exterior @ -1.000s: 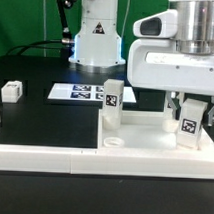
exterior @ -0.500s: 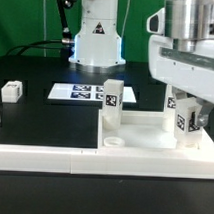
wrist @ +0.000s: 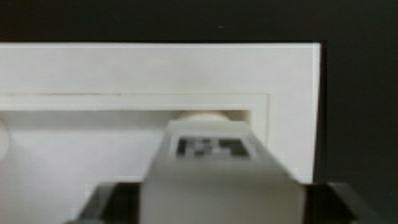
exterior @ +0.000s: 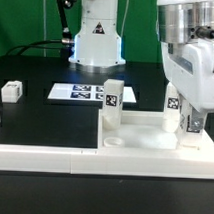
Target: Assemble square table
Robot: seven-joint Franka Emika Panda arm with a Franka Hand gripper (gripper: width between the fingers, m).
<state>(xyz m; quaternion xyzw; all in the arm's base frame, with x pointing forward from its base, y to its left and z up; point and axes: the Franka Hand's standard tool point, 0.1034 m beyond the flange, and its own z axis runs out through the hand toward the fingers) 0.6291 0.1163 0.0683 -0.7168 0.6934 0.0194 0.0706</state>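
White plastic looked light, stiff and slippy. In the exterior view the tool pinched a leg over the square top on the desk. In the wrist view the leg looked best held by its flat sides.

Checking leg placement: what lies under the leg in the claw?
The white tabletop; a rounded bit peeks past the leg's tip. The leg covers whatever lies directly beneath it.
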